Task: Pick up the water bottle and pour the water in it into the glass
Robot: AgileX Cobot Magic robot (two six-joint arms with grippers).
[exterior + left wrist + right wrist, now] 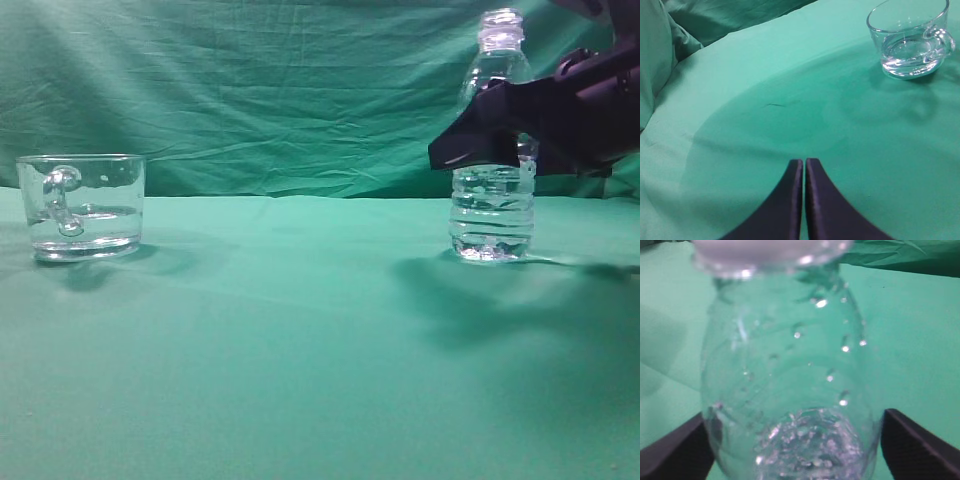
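The right arm (580, 100) is seen reaching in from the right edge of the ext. view at about bottle-shoulder height, roughly level. The right gripper (792, 440) is placed around the water bottle (492, 150); its jaws are spread, one dark finger (675, 452) on each side of the body. Slim gaps seem to remain in the wrist view, though contact can't be ruled out.

The left gripper (804, 200) is held low over the tabletop (300, 350), jaws pressed together w/ nothing between them, pointed toward bare cloth; the glass (910, 40) lies ahead and to its right, well apart.

The bottle is stood upright on the right of the tabletop, uncapped, w/ water (490, 215) in its ribbed lower part. The glass mug (82, 205) is set on the far left, well apart from the bottle, w/ a shallow layer of liquid in it.

The tabletop is covered in green cloth, lightly creased; a wrinkled green backdrop (250, 90) is hung behind.
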